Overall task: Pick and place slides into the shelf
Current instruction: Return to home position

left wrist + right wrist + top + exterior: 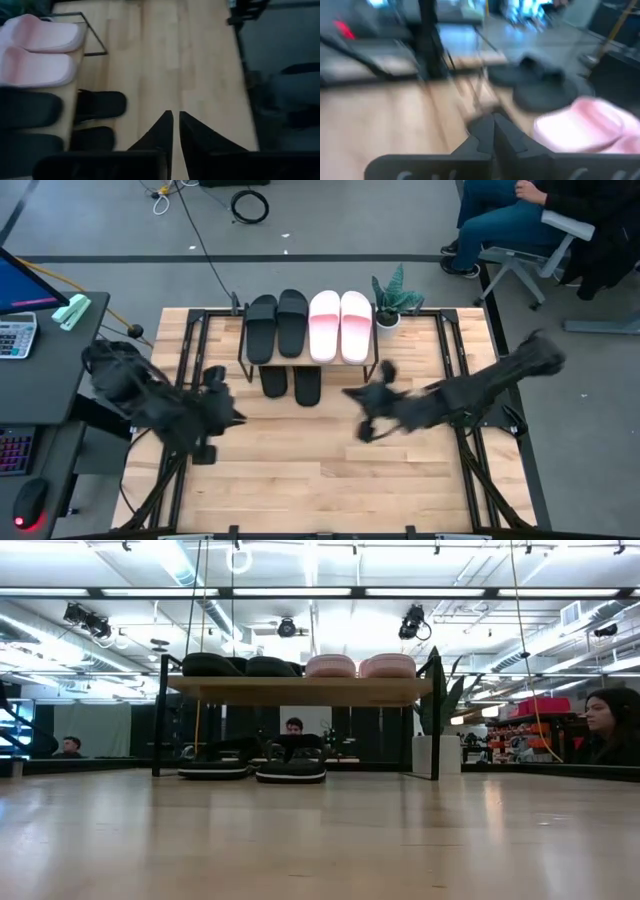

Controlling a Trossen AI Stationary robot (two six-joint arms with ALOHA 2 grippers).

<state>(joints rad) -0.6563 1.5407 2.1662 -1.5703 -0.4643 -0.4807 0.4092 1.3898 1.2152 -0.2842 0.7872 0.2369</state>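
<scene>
The shelf (241, 358) stands at the table's far middle. On its plank top (300, 690) lie two black slides (277, 324) and two pink slides (340, 325), side by side. Two black flip-flops (290, 384) rest on the table under the shelf (252, 770), their near ends sticking out. My left gripper (238, 417) hovers left of the shelf's near side, shut and empty (175, 117). My right gripper (350, 393) hovers right of the flip-flops, shut and empty (493, 122); its view shows a pink slide (585, 125) close ahead.
A potted plant (392, 298) stands at the shelf's far right corner. Black frame rails (460, 350) run along the table's left and right sides. A side desk with a calculator (15, 335) is at the left. A seated person (510, 220) is beyond the far right corner.
</scene>
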